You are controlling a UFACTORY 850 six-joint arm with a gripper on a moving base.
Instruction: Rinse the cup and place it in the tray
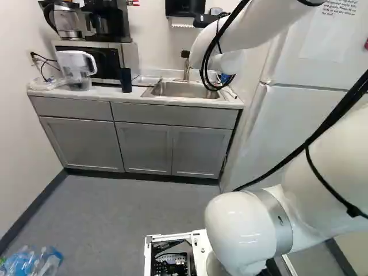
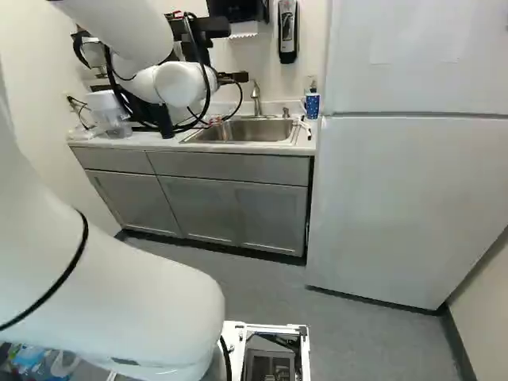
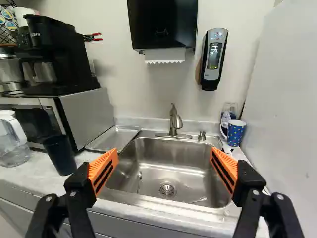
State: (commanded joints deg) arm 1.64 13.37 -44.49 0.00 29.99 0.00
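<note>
while claw (image 3: 164, 152) gapes empty | likely step: reach dark cup (image 3: 60, 155) | line up squarely, straddle both sides, close gently | keep clear of microwave (image 3: 87, 116)

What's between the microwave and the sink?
The metal tray, lying on the counter between the microwave and the sink; the wrist view shows it.

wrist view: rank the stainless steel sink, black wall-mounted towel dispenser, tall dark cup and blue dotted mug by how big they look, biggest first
1. Sink
2. Towel dispenser
3. Dark cup
4. Dotted mug
</note>
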